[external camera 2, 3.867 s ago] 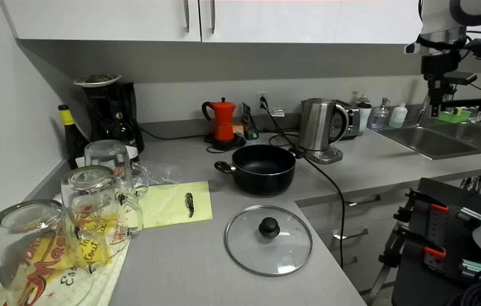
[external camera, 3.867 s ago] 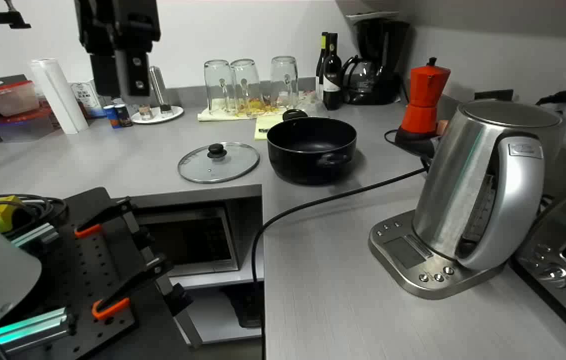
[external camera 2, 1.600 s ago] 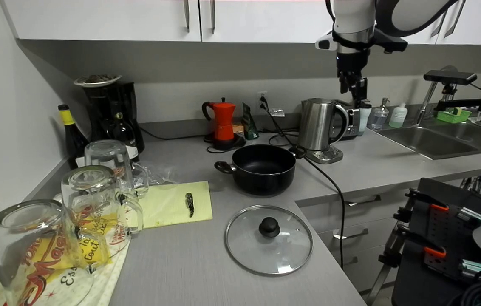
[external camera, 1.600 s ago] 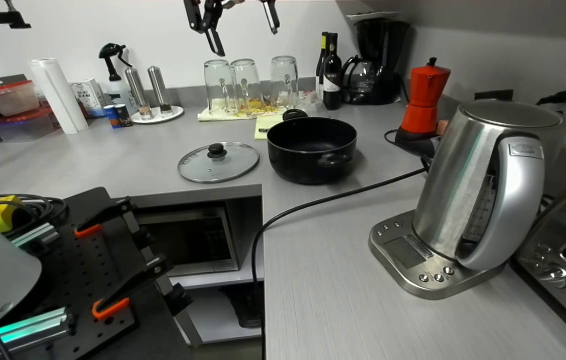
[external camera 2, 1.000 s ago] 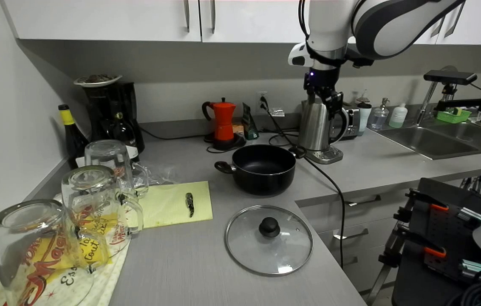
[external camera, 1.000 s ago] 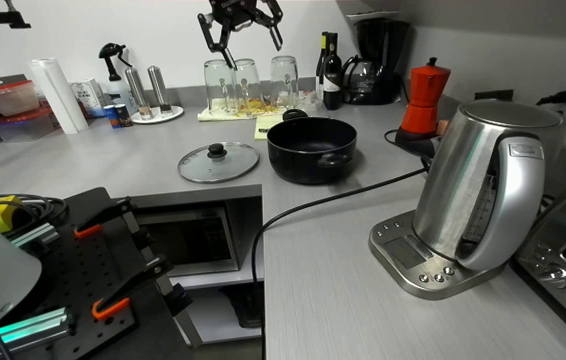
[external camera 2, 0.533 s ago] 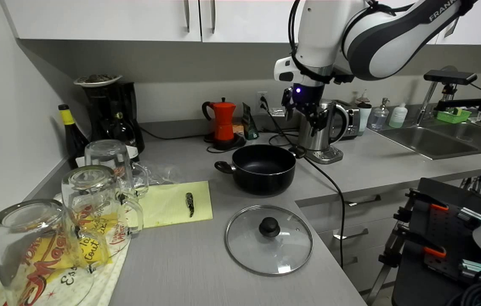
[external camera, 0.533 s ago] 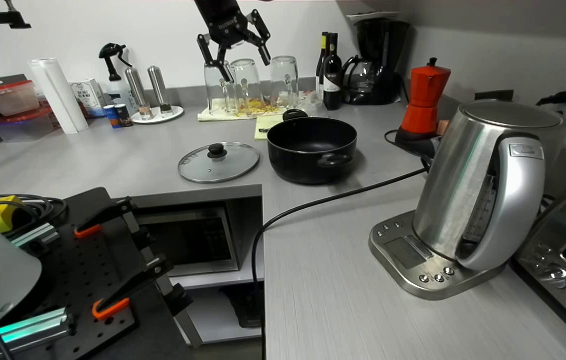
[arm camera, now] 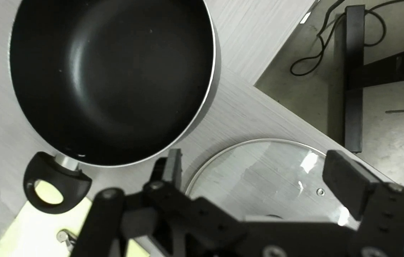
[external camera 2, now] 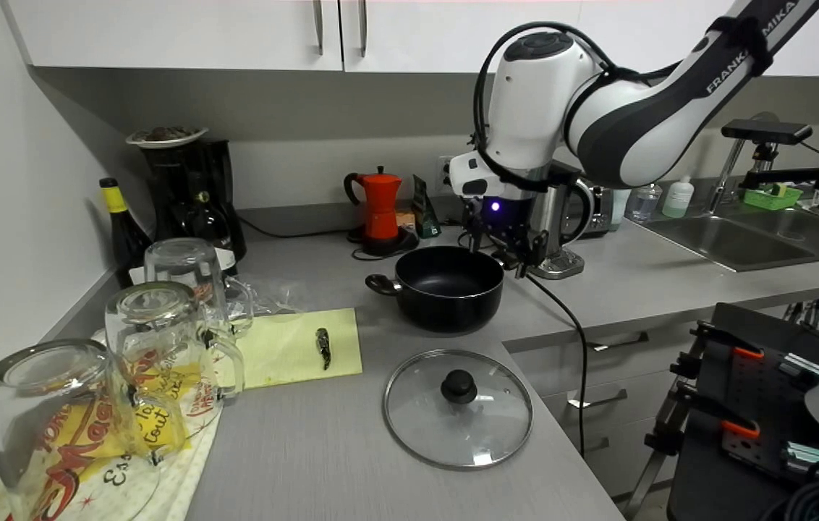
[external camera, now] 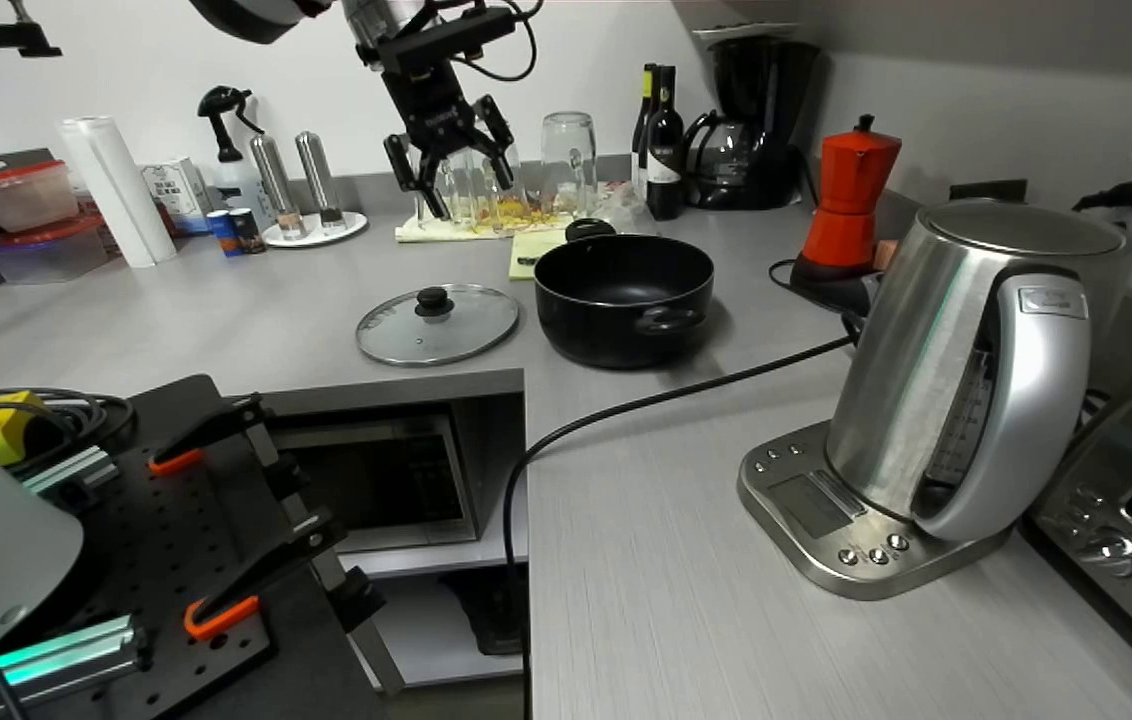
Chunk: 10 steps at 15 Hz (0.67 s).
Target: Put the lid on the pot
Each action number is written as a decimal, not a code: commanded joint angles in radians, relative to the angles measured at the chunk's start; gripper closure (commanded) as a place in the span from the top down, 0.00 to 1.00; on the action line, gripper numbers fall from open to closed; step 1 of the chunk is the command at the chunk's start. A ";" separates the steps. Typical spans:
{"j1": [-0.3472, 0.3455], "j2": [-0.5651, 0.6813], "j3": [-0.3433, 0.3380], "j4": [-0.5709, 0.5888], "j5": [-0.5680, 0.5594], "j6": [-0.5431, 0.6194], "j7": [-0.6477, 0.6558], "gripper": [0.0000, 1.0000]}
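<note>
The lid is a clear glass disc with a metal rim and black knob. It lies flat on the counter beside the pot, and shows in both exterior views. The low black pot stands uncovered with its inside bare, also seen in an exterior view and the wrist view. My gripper is open and empty, pointing down above the counter, clear of both. In the wrist view my gripper's fingers spread across the lid; its knob is mostly hidden behind the gripper.
A steel kettle and red moka pot stand beyond the pot. A black cord crosses the counter near the pot. Glass mugs stand on a cloth by a yellow cloth. The counter edge runs close to the lid.
My gripper has come in from the side, toward the pot and lid, and moved lower. Its fingers now show spread apart. The lid and pot have not moved.
</note>
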 commanded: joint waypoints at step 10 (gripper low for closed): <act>0.066 0.259 0.028 0.152 -0.186 -0.018 -0.048 1.00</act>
